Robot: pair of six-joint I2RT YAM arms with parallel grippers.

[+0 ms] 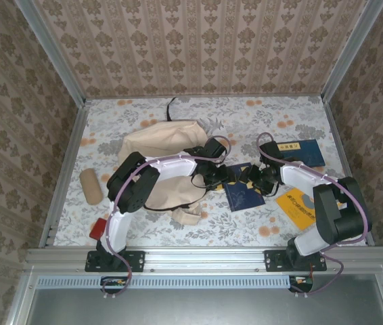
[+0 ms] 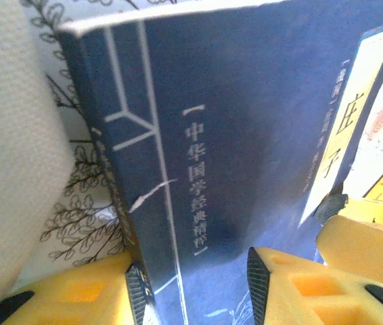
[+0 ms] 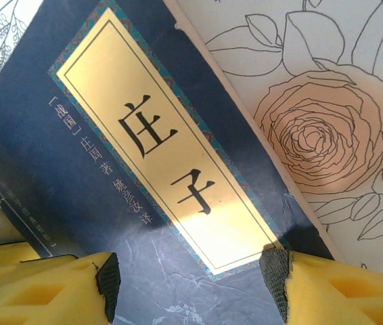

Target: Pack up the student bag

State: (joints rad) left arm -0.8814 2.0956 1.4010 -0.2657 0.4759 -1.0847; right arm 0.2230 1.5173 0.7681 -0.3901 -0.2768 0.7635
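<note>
Top view: step in hand looks like pickup of blue book [image 1: 244, 198] for student bag [image 1: 161, 152]. Bag lies centre-left on counter [image 1: 300, 115]. Arms [image 1: 171, 166] bent inward, meeting over book.
Left wrist: left fingers [image 2: 76, 298] straddle spine; clamped or not, cannot tell.
Right wrist: right fingers [image 3: 333, 291] parted over cover, holding nothing.
Next: firm clamp, then lift toward bag.

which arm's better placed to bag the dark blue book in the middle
Left, probably: the left gripper sits at the spine of the dark blue book, beside the student bag; the right gripper hovers open over its cover.
</note>
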